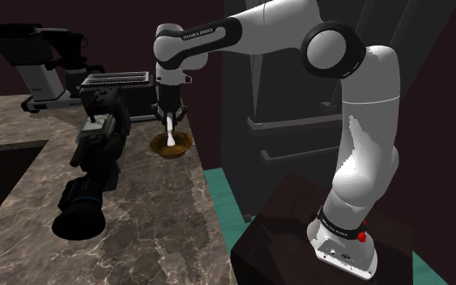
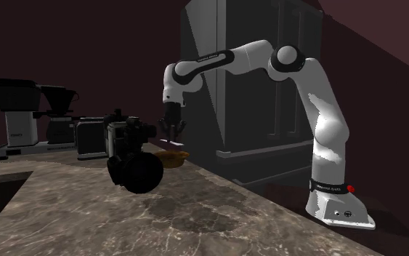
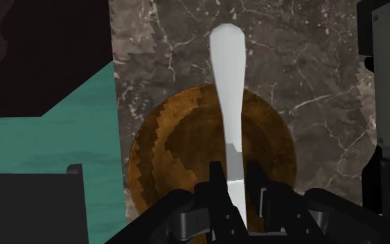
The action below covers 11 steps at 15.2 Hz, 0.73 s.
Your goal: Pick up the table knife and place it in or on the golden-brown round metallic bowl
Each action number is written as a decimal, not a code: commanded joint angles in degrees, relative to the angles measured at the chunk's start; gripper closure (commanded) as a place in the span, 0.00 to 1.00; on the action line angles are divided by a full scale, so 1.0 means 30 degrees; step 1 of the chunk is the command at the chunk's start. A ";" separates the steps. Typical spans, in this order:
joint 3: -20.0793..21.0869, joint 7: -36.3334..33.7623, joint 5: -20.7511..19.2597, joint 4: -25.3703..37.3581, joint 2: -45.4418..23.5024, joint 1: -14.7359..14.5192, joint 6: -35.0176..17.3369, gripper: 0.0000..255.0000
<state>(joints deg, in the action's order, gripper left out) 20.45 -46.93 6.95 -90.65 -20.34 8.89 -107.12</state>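
1. Clamped on one end of the pale table knife [image 3: 229,90], gripper [image 3: 235,181] fingers closed around it. Held roughly level over the golden-brown bowl [image 3: 179,138], near the counter [image 3: 311,69] edge closest to the stand.
2. Lower gently, then release (letting go from too high risks a bounce out).
3. From the wrist: lined up across the bowl's middle. From the shoulder: tip close to the bowl, contact unclear.

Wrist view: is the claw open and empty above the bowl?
No, the claw is shut on the white table knife, which sticks out from between its fingers over the golden-brown bowl.
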 commanded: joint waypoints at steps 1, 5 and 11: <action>-0.0019 0.0088 -0.0010 -0.0360 -0.0088 0.0010 -0.0446 1.00; -0.0053 0.0217 -0.0050 -0.1034 -0.0344 -0.0009 -0.1355 1.00; -0.0095 0.0341 -0.0108 -0.1665 -0.0684 -0.0042 -0.2302 1.00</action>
<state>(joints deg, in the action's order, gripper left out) 20.16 -45.94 6.64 -95.50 -22.34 8.77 -113.81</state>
